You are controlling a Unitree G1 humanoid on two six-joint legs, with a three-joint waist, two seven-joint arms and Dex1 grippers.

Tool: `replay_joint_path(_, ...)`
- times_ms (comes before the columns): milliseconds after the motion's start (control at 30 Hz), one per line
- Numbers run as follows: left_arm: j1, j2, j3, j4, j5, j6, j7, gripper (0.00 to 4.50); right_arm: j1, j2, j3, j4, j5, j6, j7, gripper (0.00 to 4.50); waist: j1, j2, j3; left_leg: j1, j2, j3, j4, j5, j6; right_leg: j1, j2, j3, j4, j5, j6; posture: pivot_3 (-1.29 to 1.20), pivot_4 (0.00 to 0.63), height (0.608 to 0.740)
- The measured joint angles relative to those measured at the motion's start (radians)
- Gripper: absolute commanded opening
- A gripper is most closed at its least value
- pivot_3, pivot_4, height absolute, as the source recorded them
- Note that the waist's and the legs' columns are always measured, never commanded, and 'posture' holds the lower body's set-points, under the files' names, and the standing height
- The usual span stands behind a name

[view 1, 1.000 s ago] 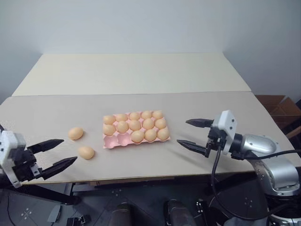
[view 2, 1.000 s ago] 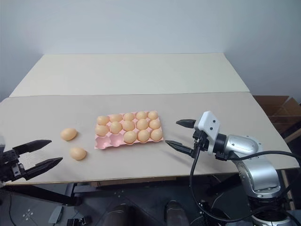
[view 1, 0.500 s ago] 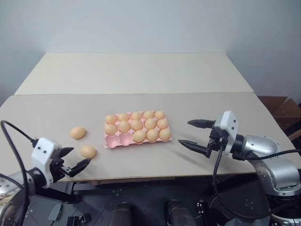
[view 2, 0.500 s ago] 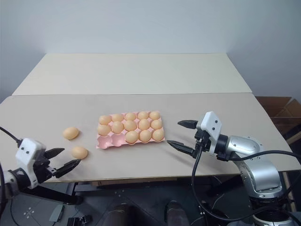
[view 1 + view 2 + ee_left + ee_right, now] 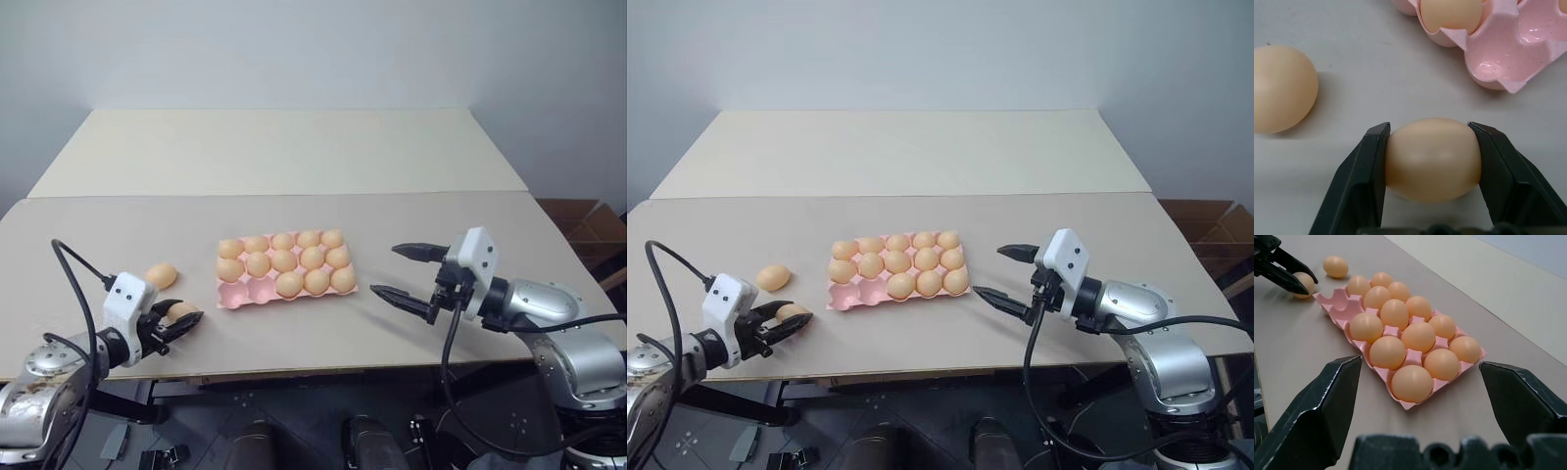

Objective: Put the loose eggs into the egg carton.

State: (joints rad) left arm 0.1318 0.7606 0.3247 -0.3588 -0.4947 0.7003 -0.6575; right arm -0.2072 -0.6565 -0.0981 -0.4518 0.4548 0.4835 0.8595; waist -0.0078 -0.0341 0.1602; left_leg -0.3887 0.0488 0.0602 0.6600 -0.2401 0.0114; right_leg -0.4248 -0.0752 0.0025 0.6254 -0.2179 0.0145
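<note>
Left claw (image 5: 1432,147) clamped on near egg (image 5: 1433,159), resting on tabletop (image 5: 1352,73). Lift gently, straight up; empty carton (image 5: 1503,63) cups just ahead. Right claw (image 5: 407,273) apart, idle.

Each arm is built of rounded silver-grey metal segments. A white, boxy housing is mounted at each wrist, just behind the left gripper (image 5: 179,319) and the right gripper (image 5: 400,271). Two tapered, pointed black fingers are carried by each gripper. Black cables are looped back from both wrists.
</note>
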Motion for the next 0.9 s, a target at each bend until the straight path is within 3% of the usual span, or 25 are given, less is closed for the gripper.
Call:
replay_joint_path(167,0.015,0.024,0.052,-0.048,-0.031,-0.002,-0.034,2.30,0.000,0.002,0.000,-0.003,0.000,0.000,-0.030,4.50,-0.001,0.000,0.000,0.000,0.000,0.000,0.000,0.000,0.000,0.000,0.000,0.000,0.000,-0.001,-0.001,0.00,0.150,0.740)
replay_joint_path(333,-0.113,0.009,0.077,-0.136,-0.165,0.007,-0.059,2.30,-0.001,0.006,0.004,-0.014,0.000,0.000,-0.040,4.50,0.013,0.000,0.000,0.000,-0.001,0.000,0.000,0.000,0.000,0.001,0.000,0.000,0.000,0.000,0.001,0.00,0.150,0.740)
replay_joint_path(667,-0.291,-0.078,-0.210,-0.035,-0.081,-0.007,-0.047,2.30,0.002,0.018,0.015,-0.038,0.000,0.000,-0.078,4.50,0.013,0.000,0.000,0.000,-0.001,0.000,0.001,0.000,0.000,0.001,0.001,0.001,0.000,0.001,0.002,0.00,0.150,0.740)
replay_joint_path(900,-0.337,-0.111,-0.237,0.013,-0.043,-0.025,-0.032,4.49,0.022,0.022,0.015,-0.060,0.000,0.000,-0.104,4.50,0.012,0.000,0.000,0.000,-0.001,0.000,0.001,0.000,0.000,0.001,0.000,0.001,0.000,0.002,0.003,0.00,0.150,0.740)
